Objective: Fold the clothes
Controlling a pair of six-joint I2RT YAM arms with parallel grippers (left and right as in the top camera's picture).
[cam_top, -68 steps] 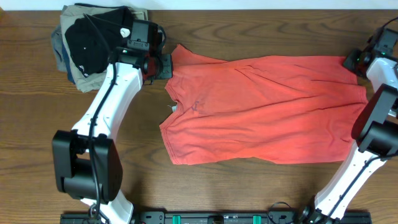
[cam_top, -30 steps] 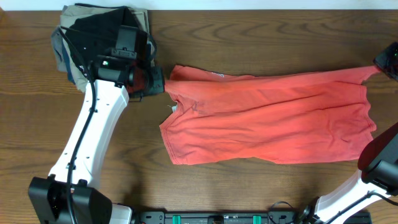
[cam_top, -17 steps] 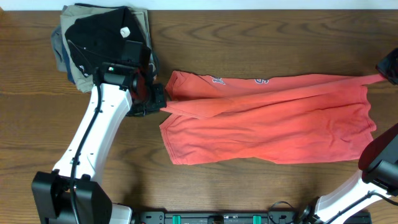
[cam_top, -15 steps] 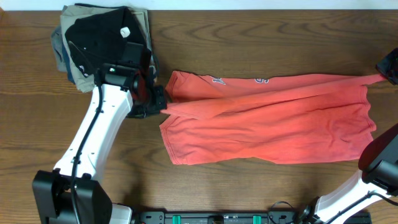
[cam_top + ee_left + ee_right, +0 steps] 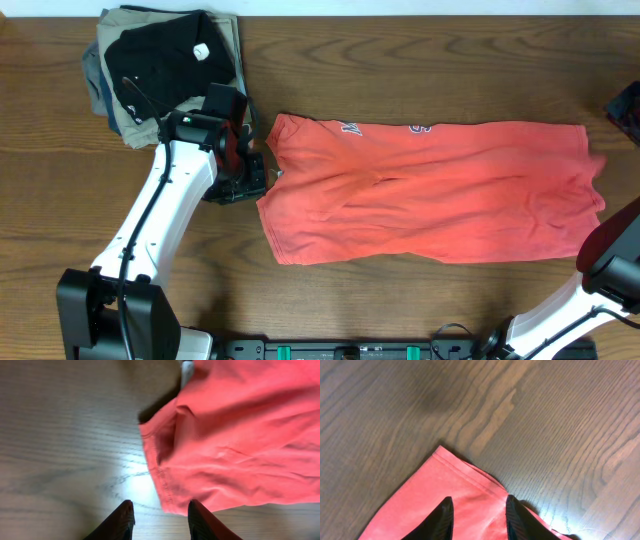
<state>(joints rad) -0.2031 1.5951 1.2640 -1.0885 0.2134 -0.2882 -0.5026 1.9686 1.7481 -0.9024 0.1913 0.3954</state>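
Note:
The clothes, a red-orange T-shirt (image 5: 430,190), lie flat across the table's middle, doubled lengthwise, with white lettering (image 5: 347,128) peeking out at the far edge. My left gripper (image 5: 252,178) hovers at the shirt's left end. In the left wrist view it (image 5: 161,521) is open over bare wood, with the shirt's hem (image 5: 165,485) just ahead and nothing between the fingers. My right gripper (image 5: 477,519) is open above the shirt's corner (image 5: 455,477), which rests on the table. In the overhead view it (image 5: 628,105) shows only at the right frame edge.
A stack of folded garments sits at the back left: black (image 5: 160,55) on top, khaki (image 5: 130,125) and blue (image 5: 95,90) beneath. It lies just behind the left arm (image 5: 165,220). The wooden table (image 5: 400,300) surrounds the shirt.
Both grippers opened and let go of the shirt's edge. The stretched, lifted fold dropped flat onto the lower half. The left gripper shifted slightly toward the front.

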